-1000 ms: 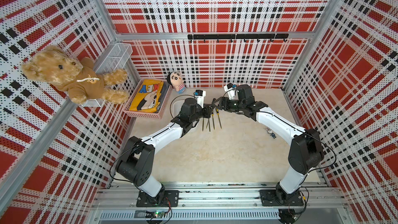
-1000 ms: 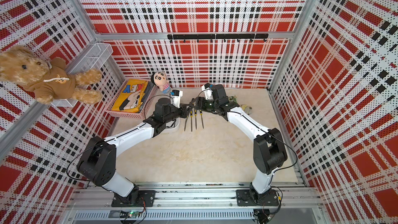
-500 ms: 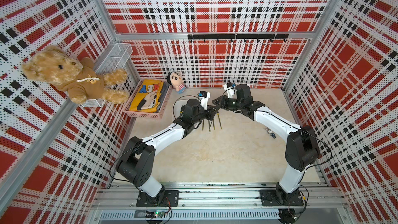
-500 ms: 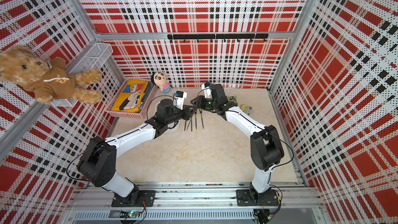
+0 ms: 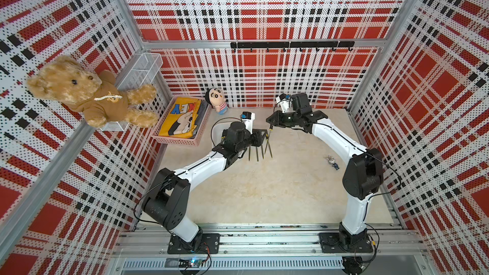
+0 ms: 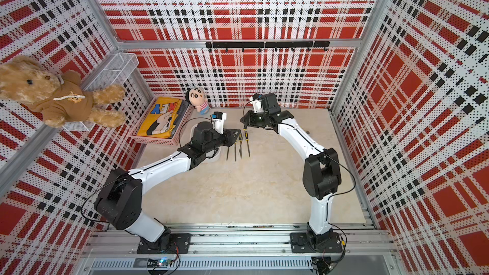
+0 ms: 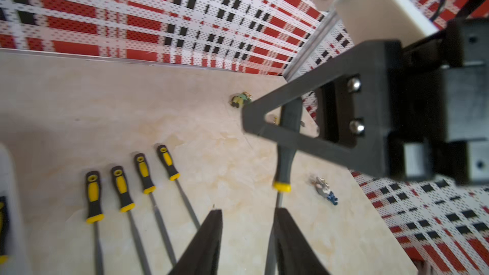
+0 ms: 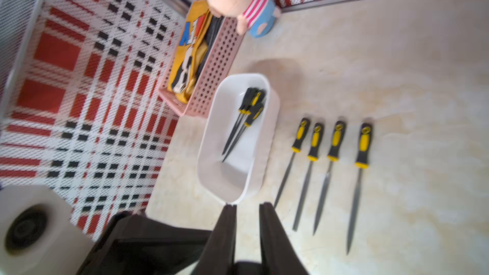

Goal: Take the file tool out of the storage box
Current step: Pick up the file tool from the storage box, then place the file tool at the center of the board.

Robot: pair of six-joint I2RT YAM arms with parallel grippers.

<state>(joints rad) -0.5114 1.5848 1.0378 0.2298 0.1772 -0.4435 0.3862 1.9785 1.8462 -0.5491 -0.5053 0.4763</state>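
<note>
Nearest, bare beige worktop point(image 5: 264, 194) ahead of the two arm bases. Off to the right on it, a small key-ring figure point(image 5: 332, 160), well apart from everything else.

Mid-worktop: four files point(image 8: 336, 141) flat in a row, side by side without touching, black-and-yellow handles away from the bases, tips toward them.

Just above the row's right end, the held file point(image 7: 287, 154), out of the box and off the worktop, handle uppermost, blade slanting down. Right claw point(image 8: 247, 205) pinching it by the handle, fingers close together. Left claw point(image 7: 248, 211) spread; blade running along the inner edge of one finger point(image 7: 284, 234), touching or not impossible to tell.

Left of the row and just beside it, the box point(image 8: 270, 133), upright on the worktop, mostly hidden under the left wrist in both top views. Inside, a small bunch of files point(image 8: 251, 107) lying overlapped, handles toward the far end.

Beyond the box, touching or nearly so, a pink basket point(image 8: 219, 70) against the left wall, a folded yellow cloth point(image 5: 182, 120) in it. At its far corner, a doll point(image 5: 216, 100) by the back wall. A second tiny figure point(image 7: 239, 99) near the back right of the worktop.

Farthest and higher: a bear point(image 5: 79, 93) against a wire basket point(image 5: 143, 70) on the left wall, a black hook rail point(image 5: 291, 44) across the back wall.
</note>
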